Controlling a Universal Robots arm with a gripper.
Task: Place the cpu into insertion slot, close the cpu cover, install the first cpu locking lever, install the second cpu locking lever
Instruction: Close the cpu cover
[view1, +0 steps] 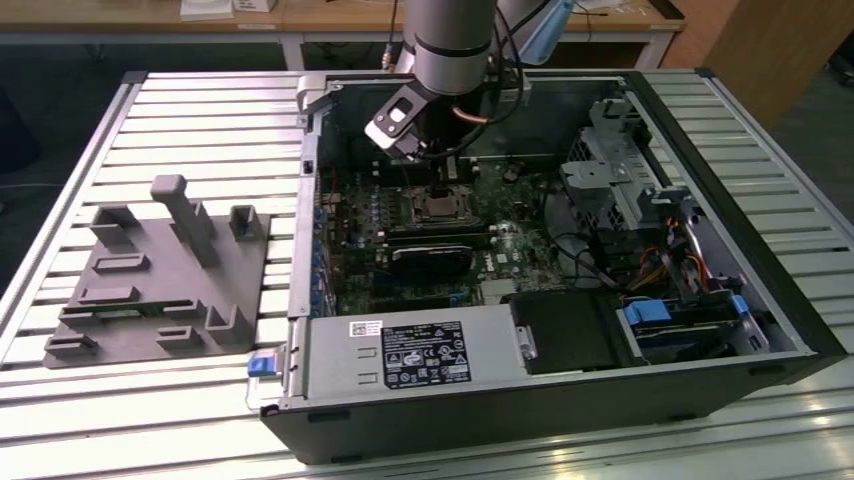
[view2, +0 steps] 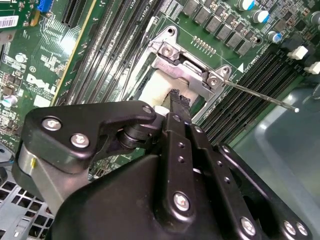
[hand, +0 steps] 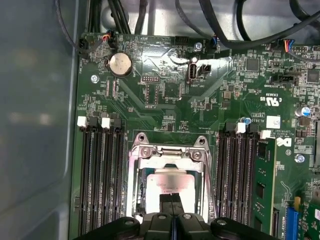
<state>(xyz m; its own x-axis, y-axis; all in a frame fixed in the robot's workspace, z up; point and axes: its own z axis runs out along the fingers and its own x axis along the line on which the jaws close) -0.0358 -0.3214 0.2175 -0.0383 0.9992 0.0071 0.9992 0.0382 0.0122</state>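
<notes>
Closed claw (hand: 171, 201) hangs over the cpu (hand: 167, 181) seated in the insertion slot (hand: 131, 186), memory slots (hand: 100, 172) flanking it closely.

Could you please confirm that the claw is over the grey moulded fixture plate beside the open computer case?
Not quite: in the exterior view the claw is inside the open black computer case, over the square silver-rimmed insertion slot; the grey moulded fixture plate lies beside it.

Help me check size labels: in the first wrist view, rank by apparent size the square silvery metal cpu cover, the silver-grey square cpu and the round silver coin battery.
Largest to smallest:
1. square silvery metal cpu cover
2. silver-grey square cpu
3. round silver coin battery
</notes>
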